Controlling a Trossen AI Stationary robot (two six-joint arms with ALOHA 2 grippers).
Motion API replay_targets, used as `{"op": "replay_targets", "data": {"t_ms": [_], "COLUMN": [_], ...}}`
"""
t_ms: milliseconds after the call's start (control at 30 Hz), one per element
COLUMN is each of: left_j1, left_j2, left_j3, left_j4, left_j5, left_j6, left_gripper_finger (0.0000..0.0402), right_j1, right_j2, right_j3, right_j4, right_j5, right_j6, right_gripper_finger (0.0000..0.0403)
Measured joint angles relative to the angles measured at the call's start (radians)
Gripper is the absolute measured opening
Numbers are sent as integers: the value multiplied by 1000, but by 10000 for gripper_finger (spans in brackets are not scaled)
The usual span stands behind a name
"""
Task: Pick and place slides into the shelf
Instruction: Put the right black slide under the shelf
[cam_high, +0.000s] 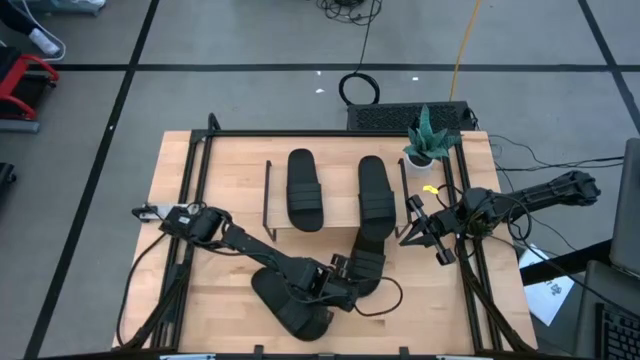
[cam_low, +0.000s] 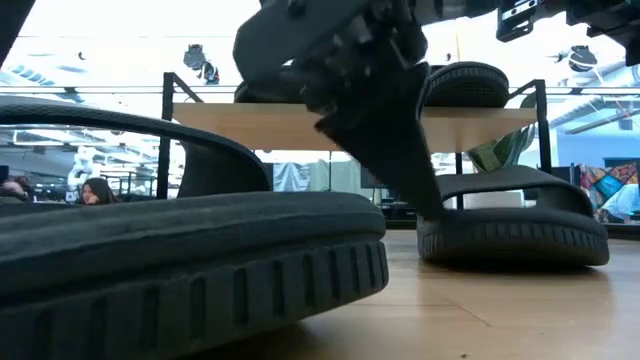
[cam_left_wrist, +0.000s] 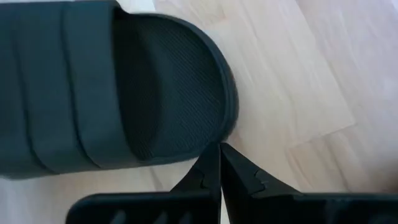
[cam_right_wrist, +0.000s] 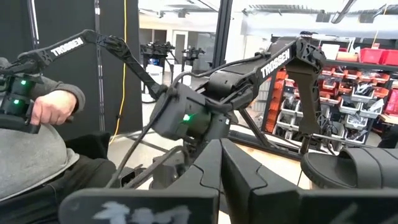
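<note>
Two black slides (cam_high: 305, 190) (cam_high: 375, 190) lie side by side on the shelf's (cam_high: 340, 195) wooden top. A third slide (cam_high: 367, 255) lies on the table in front of the shelf, and a fourth (cam_high: 288, 305) lies near the table's front edge, filling the low view's left (cam_low: 180, 260). My left gripper (cam_left_wrist: 219, 149) is shut with nothing between its fingers. It slants down at the near end of the third slide (cam_left_wrist: 124, 87). My right gripper (cam_high: 425, 235) waits shut in the air at the table's right side. My left gripper's shut fingertips (cam_left_wrist: 211, 163) stand right at the rim of the third slide's near end (cam_left_wrist: 214, 135), coming from above at a slant. I cannot tell whether they touch it. The slide lies flat on the table, sole down.
A potted plant (cam_high: 430, 145) stands at the table's far right corner. Black frame rails (cam_high: 190, 200) run along the table's sides. A person (cam_right_wrist: 37, 124) sits beyond the table in the right wrist view. Bare wood (cam_high: 430, 310) lies at the front right.
</note>
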Motion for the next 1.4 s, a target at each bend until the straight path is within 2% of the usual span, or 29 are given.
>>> {"op": "replay_targets", "data": {"t_ms": [1000,1267,1400], "left_j1": [29,28,33], "left_j2": [16,16,16], "left_j3": [0,0,0], "left_j4": [116,44,62], "left_j5": [11,60,47], "left_j6": [61,53,58], "left_gripper_finger": [0,0,0], "right_j1": [0,0,0], "right_j2": [0,0,0], "right_j3": [0,0,0], "right_j4": [0,-4,-4], "right_j5": [3,4,4], "right_j6": [0,0,0], "right_gripper_finger": [0,0,0]}}
